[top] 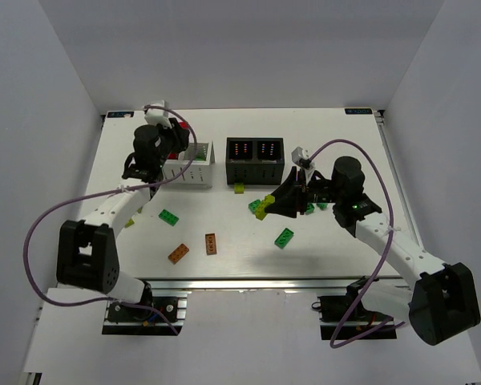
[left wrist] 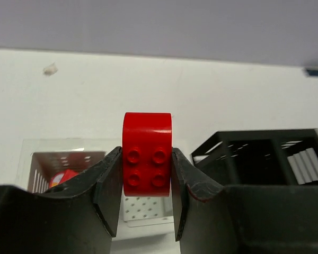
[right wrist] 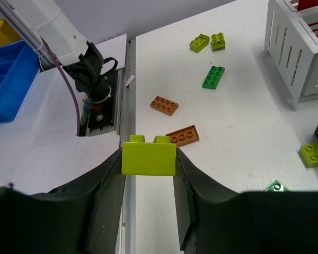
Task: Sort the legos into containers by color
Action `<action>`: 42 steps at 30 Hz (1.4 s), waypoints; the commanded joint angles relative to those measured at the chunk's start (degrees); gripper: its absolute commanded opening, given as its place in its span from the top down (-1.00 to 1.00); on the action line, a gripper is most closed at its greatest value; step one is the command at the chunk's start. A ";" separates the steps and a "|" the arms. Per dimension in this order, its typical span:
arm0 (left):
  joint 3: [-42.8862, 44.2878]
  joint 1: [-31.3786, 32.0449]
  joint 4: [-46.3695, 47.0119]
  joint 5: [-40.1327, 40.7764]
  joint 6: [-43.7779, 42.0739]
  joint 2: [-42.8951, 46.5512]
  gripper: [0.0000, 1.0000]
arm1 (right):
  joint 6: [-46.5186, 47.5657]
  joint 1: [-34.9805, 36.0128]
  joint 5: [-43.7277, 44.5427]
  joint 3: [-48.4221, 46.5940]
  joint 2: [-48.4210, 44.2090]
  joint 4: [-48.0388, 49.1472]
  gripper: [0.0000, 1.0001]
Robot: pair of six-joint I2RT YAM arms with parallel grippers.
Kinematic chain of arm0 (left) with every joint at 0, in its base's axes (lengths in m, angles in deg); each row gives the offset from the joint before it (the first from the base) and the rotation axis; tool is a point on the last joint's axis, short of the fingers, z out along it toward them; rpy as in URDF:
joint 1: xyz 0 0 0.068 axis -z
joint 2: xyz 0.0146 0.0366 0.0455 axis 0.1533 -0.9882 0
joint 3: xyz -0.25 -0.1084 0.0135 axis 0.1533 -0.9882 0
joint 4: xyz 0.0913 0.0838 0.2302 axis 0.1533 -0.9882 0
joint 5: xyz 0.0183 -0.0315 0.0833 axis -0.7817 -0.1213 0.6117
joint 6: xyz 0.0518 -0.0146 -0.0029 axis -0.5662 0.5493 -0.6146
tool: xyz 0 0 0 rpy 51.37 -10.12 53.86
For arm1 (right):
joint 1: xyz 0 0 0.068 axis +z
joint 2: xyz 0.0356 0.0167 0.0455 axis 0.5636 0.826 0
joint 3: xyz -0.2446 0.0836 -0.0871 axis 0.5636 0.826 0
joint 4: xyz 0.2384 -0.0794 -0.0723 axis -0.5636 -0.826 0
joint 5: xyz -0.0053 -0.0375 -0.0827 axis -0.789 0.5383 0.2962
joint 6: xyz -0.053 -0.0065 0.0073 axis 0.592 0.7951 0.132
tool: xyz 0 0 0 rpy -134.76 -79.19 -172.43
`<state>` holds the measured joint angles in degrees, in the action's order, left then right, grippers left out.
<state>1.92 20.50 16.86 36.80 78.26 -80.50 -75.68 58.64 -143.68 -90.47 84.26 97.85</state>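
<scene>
My left hand [left wrist: 146, 185] is clamped on a red brick [left wrist: 147, 153], its studs facing the wrist camera; it hangs over the white box [top: 196, 173] at the far left of the table [top: 345, 249].

What matters is which compartment lies under the brick. In the left wrist view another red piece [left wrist: 63, 178] sits in the compartment to the left of the fingers, while bare perforated floor shows straight below the brick. I judge the hand needs a small shift to that side before letting go; I cannot tell exactly where the divider runs.

My right hand [right wrist: 149, 177] grips a yellow-green brick [right wrist: 149, 159], studs up, two-stud side spanning the jaws. In the top view this hand hangs just in front of the black box [top: 255, 173], which lies beyond it and a little to the left; it is plainly the nearer arm for that box.

A green brick [right wrist: 214, 77] and two brown-orange bricks [right wrist: 164, 105] lie loose on the table, nearer the left arm's base; the sorting looks well short of done.
</scene>
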 commanded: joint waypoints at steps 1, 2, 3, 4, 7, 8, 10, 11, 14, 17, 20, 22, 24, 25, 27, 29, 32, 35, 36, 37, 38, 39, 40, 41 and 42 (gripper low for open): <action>3.14 -1.05 -6.22 3.54 -5.58 -3.30 1.00 | 0.85 -0.26 -0.07 -1.83 -1.36 0.76 1.00; 4.19 -1.22 -6.66 3.19 -6.28 -4.09 1.00 | 0.85 -0.26 -0.07 -1.83 -1.36 0.76 1.00; 4.72 -1.48 -7.54 2.66 -6.63 -4.80 1.00 | 0.85 -0.26 -0.16 -1.83 -1.27 0.76 1.00; 5.16 -1.92 -8.07 2.57 -6.81 -6.02 1.00 | 0.94 -0.26 -0.16 -1.83 -1.27 0.76 1.00; 5.78 -2.98 -8.42 2.31 -7.42 -7.09 1.00 | 1.03 -0.26 -0.16 -1.92 -0.75 0.67 1.00; 5.78 -3.16 -8.16 2.31 -7.95 -7.61 1.00 | 1.12 -0.26 -0.16 -1.92 -0.66 0.67 1.00; 6.31 -3.59 -8.25 2.31 -8.57 -8.32 1.00 | 1.29 -0.26 -0.16 -2.01 -0.39 0.32 1.00; 6.66 -3.68 -8.68 2.31 -8.92 -9.19 1.00 | 1.38 -0.26 0.01 -2.09 -0.31 0.23 1.00; 7.98 -3.95 -9.30 2.57 -9.54 -10.51 1.00 | 1.47 -0.26 0.10 -2.09 -0.13 0.14 1.00; 8.60 -4.04 -9.48 3.71 -9.89 -11.31 1.00 | 1.56 -0.26 0.10 -2.09 -0.04 -0.03 1.00; 8.25 -4.21 -9.39 4.41 -10.06 -11.48 1.00 | 1.64 -0.26 0.02 -2.10 0.13 -0.12 1.00; 8.07 -4.30 -9.48 5.29 -10.06 -11.48 1.00 | 1.73 -0.26 -0.07 -2.27 0.22 -0.12 1.00; 7.63 -4.30 -9.39 6.08 -10.15 -11.48 0.95 | 1.82 -0.34 -0.07 -2.27 0.14 -0.21 1.00; 7.72 -4.39 -9.39 6.26 -10.15 -11.40 0.84 | 1.82 -0.26 -0.07 -2.27 0.14 -0.21 1.00; 7.63 -4.39 -9.48 6.44 -9.89 -11.13 0.60 | 1.82 -0.26 -0.07 -2.18 0.14 -0.30 1.00; 7.63 -4.39 -9.57 6.44 -9.45 -10.78 0.33 | 1.91 -0.26 -0.16 -2.27 0.31 -0.30 1.00; 7.63 -4.39 -9.74 6.35 -8.57 -10.26 0.16 | 1.91 -0.26 -0.07 -2.27 0.40 -0.38 1.00; 7.37 -4.39 -9.66 5.56 -7.78 -9.73 0.07 | 2.26 -0.26 0.10 -2.36 0.40 -0.64 1.00; 7.37 -4.47 -9.65 5.38 -7.52 -9.29 0.06 | 2.26 -0.26 0.10 -2.36 0.40 -0.65 1.00; 7.10 -4.39 -9.57 5.12 -7.17 -9.02 0.05 | 2.35 -0.34 0.10 -2.36 0.40 -0.65 1.00; 7.02 -4.39 -9.22 4.51 -6.47 -8.76 0.05 | 2.52 -0.34 0.19 -2.36 0.49 -0.82 1.00; 6.93 -4.39 -9.04 4.24 -6.11 -8.06 0.03 | 2.61 -0.34 0.28 -2.45 0.57 -0.91 1.00; 6.67 -4.47 -9.04 4.15 -5.76 -7.71 0.01 | 2.70 -0.34 0.36 -2.45 0.66 -0.91 1.00; 6.40 -4.39 -8.52 3.98 -4.89 -7.27 -0.02 | 2.87 -0.34 0.45 -2.36 0.66 -1.00 1.00; 6.14 -4.39 -8.25 3.80 -4.62 -6.74 -0.05 | 2.88 -0.43 0.45 -2.45 0.84 -1.17 1.00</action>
<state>8.39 16.42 7.60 41.81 71.59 -91.76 -73.82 58.64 -143.49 -90.50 84.71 96.28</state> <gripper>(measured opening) 0.520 0.431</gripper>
